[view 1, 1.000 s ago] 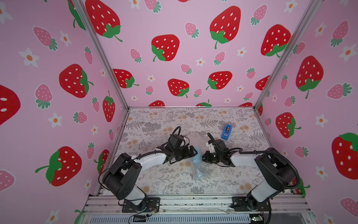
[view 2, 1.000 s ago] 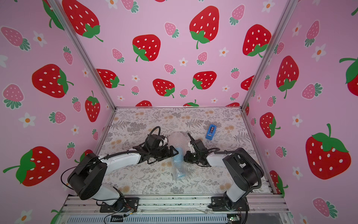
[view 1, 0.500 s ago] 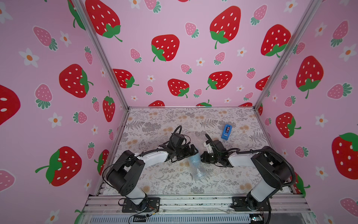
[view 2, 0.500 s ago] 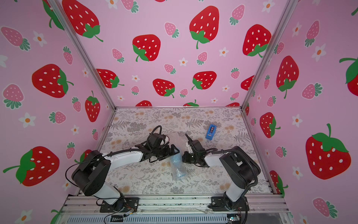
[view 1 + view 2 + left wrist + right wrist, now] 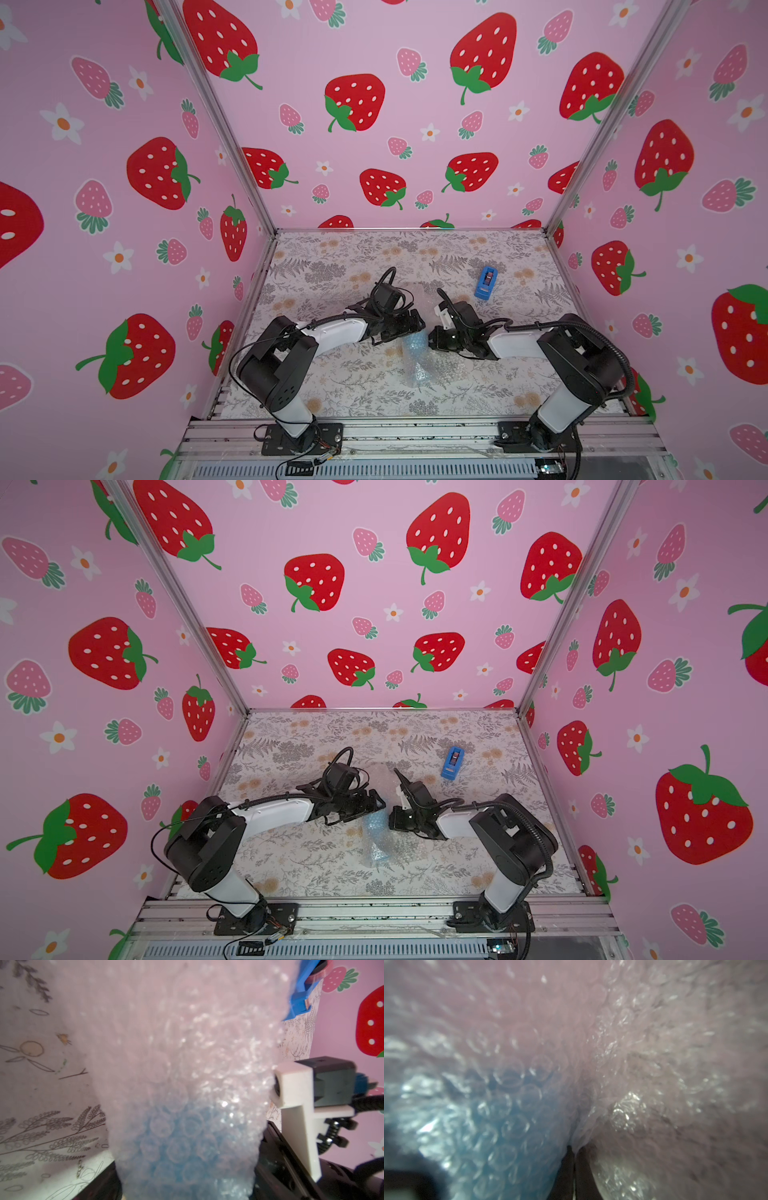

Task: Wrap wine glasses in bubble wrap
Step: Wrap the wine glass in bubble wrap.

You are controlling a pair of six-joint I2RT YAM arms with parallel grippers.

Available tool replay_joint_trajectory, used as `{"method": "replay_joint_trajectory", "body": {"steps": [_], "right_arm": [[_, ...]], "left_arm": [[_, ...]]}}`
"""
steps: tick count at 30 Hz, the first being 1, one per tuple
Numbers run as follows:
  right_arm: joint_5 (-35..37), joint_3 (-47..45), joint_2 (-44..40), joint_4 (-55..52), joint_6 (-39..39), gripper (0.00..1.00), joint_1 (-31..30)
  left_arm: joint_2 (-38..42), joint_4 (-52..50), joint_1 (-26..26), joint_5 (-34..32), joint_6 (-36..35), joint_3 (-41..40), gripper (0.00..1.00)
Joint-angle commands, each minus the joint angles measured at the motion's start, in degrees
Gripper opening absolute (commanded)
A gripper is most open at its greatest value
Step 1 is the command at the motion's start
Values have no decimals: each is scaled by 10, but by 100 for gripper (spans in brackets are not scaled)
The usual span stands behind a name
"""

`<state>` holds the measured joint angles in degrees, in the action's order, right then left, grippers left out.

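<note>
Your right gripper [image 5: 431, 337] pinches the bubble wrap [image 5: 432, 370] around the light-blue goblet [image 5: 176, 1147]; whether your left gripper [image 5: 417, 327] grips it cannot be told.

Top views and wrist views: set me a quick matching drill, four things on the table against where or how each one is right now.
Things:
1. goblet
2. bubble wrap
3. tape dispenser
4. right gripper

States:
A. shut on a fold of wrap
B. standing apart near the back right of the table, untouched
C. light blue, seen through the bubbles
D. clear, bunched up, one end trailing toward the front edge

Pairs: 1-C, 2-D, 3-B, 4-A
</note>
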<state>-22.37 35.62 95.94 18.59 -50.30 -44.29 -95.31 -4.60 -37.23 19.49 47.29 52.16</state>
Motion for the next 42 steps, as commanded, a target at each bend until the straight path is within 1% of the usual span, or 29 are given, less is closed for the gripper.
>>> {"method": "replay_joint_trajectory", "body": {"steps": [1, 3, 6, 9, 12, 16, 17, 23, 30, 33, 36, 39, 42], "right_arm": [[15, 2, 14, -11, -12, 8, -8], [16, 3, 14, -12, -12, 12, -7], [19, 3, 14, -18, -9, 13, -7], [25, 0, 13, -25, -4, 16, -7], [31, -5, 11, -27, 0, 23, -7], [37, -11, 2, -37, 5, 30, -8], [40, -11, -2, -43, 8, 31, -7], [53, -18, -45, -86, 25, 34, -1], [60, -36, -99, -132, 31, 34, 15], [60, -43, -126, -145, 34, 34, 19], [59, -46, -154, -157, 33, 34, 19], [52, -47, -175, -159, 29, 35, 19], [32, -53, -184, -131, 13, 34, 18]], "left_arm": [[-6, -46, -8, -14, -21, 29, 82], [-9, -68, -10, -27, -30, 40, 76], [-15, -105, -14, -45, -45, 58, 73], [-24, -154, -21, -66, -61, 81, 71], [-33, -203, -27, -87, -75, 107, 70], [-45, -260, -38, -113, -92, 141, 69], [-48, -274, -41, -135, -97, 151, 69], [-59, -310, -63, -178, -113, 175, 68], [-59, -302, -73, -197, -116, 167, 67], [-60, -305, -78, -204, -117, 172, 67], [-67, -326, -86, -227, -116, 189, 68], [-79, -353, -98, -255, -111, 212, 68], [-91, -369, -107, -270, -103, 228, 68]]}}
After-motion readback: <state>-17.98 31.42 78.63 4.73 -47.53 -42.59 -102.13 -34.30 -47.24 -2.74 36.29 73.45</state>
